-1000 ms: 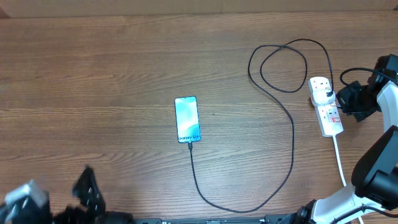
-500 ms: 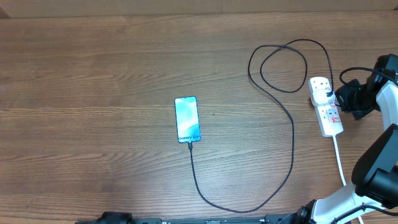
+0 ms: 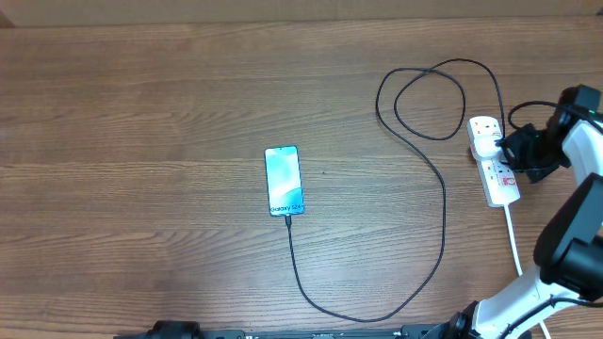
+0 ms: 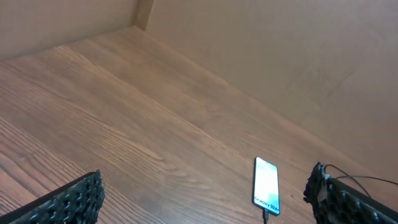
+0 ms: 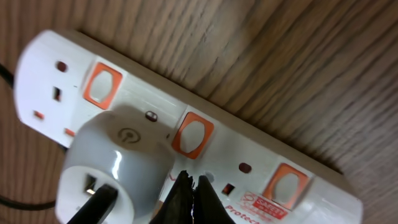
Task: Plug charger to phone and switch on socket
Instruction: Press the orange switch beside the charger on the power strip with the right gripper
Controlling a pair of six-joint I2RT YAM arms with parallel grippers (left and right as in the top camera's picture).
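Thin black charger cable (image 3: 443, 217) seems plugged into slim blue-screened phone (image 3: 284, 180); my closed right gripper (image 5: 189, 194) hovers beside long white power strip's (image 5: 239, 146) orange switch (image 5: 193, 135), pressing remains; left gripper (image 4: 199, 199) spread wide

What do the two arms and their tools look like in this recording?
The right arm has glossy white link shells with black joints, and a thin black cable loops by its wrist. The right tool ends in two slim black fingers tapering to points. The left tool has broad black fingers with a studded grip texture. The left arm itself is barely in view.
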